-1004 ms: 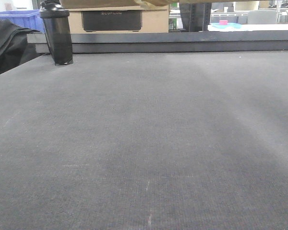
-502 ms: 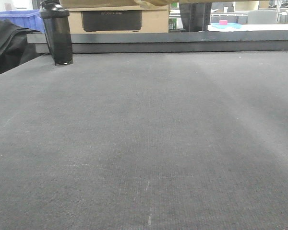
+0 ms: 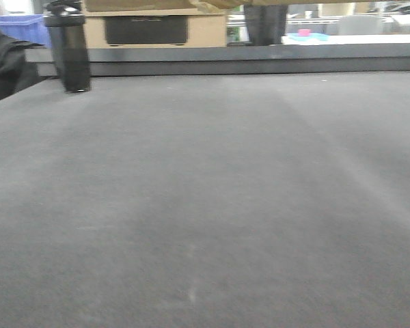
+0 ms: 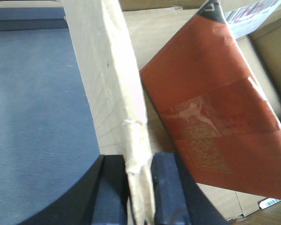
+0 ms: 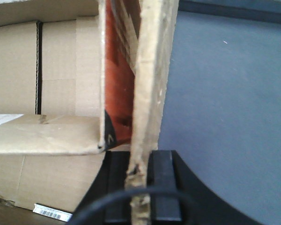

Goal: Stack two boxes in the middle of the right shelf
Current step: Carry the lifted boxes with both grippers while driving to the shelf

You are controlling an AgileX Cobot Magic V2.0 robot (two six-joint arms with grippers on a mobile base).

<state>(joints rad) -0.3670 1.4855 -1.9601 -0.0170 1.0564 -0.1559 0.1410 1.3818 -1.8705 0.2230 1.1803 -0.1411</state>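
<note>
Here, my left hand is clamped narrow on a flap of an open brown cardboard carton. The flap's torn edge stands upright between the two black fingers and runs up toward 12 o'clock. Inside the carton, toward 2 o'clock of that grip, an orange-red packet lies tilted, with clear tape and a printed code square on its face. At 9 o'clock, the grey surface shows beside the flap.

My right hand pinches another flap of the carton in the same way, closed tight on the ragged cardboard edge. The carton's body fills the view from 9 to 7 o'clock, and the orange-red packet shows just inside the flap. The grey surface lies at 3 o'clock.

The front view is blurred: a broad grey surface, and at 11 o'clock a black bottle standing upright near a blue bin.
</note>
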